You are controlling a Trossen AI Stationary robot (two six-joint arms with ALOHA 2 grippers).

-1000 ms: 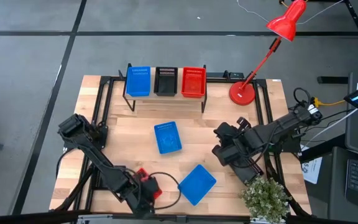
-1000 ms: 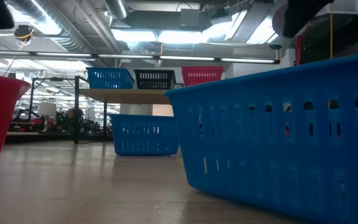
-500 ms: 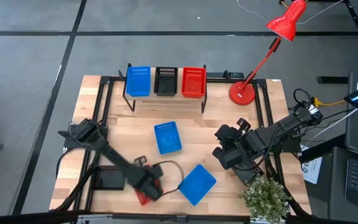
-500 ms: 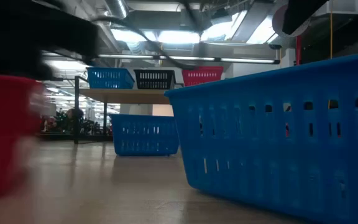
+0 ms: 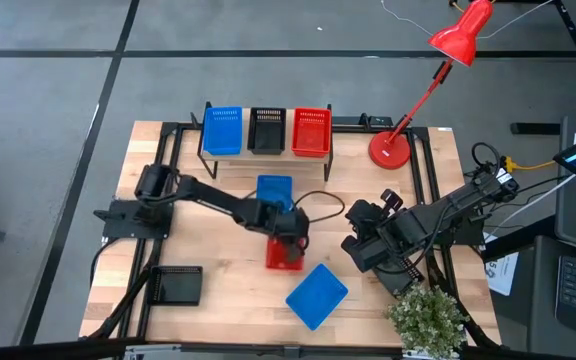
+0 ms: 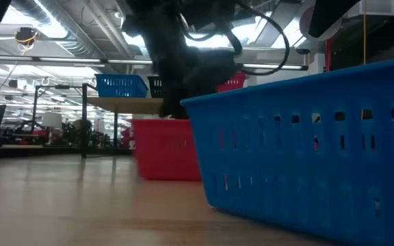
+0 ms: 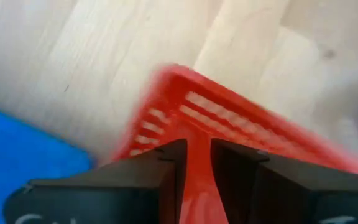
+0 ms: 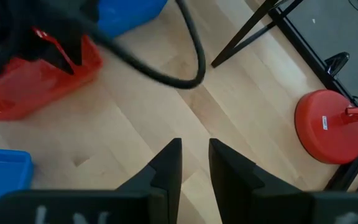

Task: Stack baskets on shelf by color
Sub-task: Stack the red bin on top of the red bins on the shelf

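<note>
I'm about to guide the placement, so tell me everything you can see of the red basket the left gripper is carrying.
The red basket is a small rectangular tray of glossy red plastic with slotted sides. The left gripper is shut on its rim, a thin wall running between the two dark fingers. It is mid-table, before the shelf, between the two loose blue baskets. Whether it touches the tabletop cannot be told.
</note>
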